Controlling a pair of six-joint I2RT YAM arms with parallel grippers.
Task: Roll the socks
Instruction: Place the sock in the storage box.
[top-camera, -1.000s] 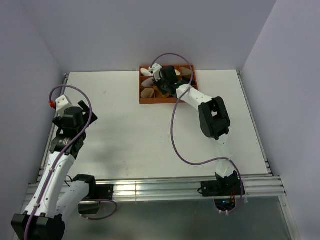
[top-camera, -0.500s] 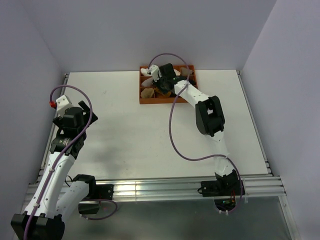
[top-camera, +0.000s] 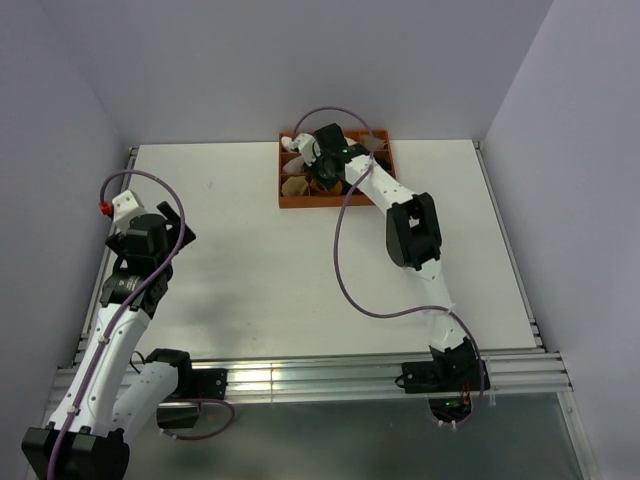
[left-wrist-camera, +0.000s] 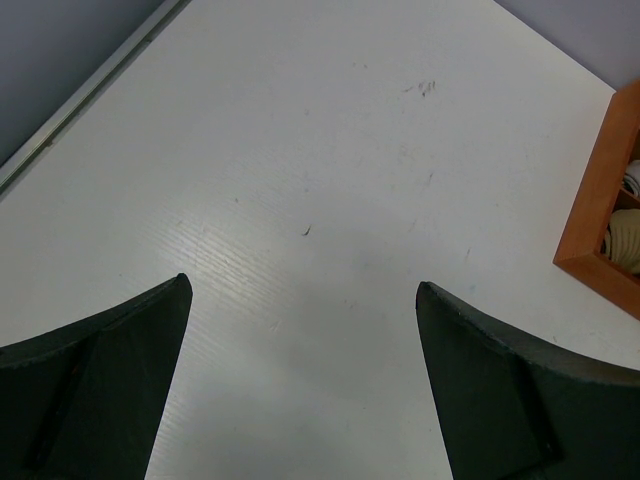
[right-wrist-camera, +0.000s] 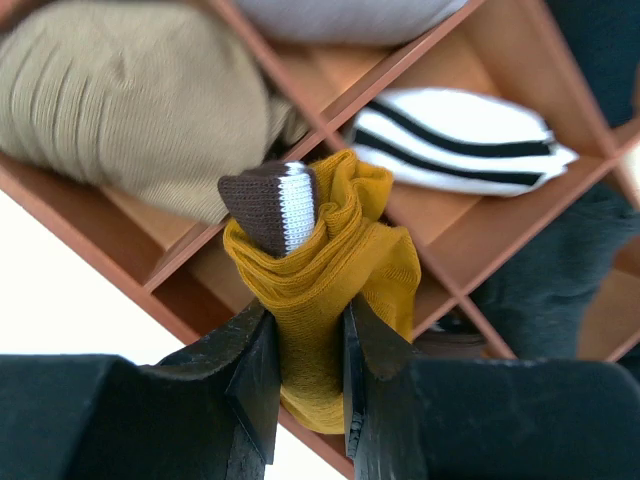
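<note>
My right gripper is shut on the mustard-yellow sock, bunched upright between its fingers, with a brown-and-white striped cuff at the top. It holds the sock just over a compartment of the orange divided tray. In the top view the right gripper reaches into the tray at the table's back. My left gripper is open and empty above the bare white table, at the left in the top view. I cannot make out a loose grey or dark brown sock.
The tray compartments hold a beige bundle, a white bundle with black stripes, a pale grey bundle and a dark grey lump. The tray's corner shows at the right of the left wrist view. Walls close the table's sides.
My right gripper has turned a little over the tray, still holding the mustard sock. The left arm has not moved.
</note>
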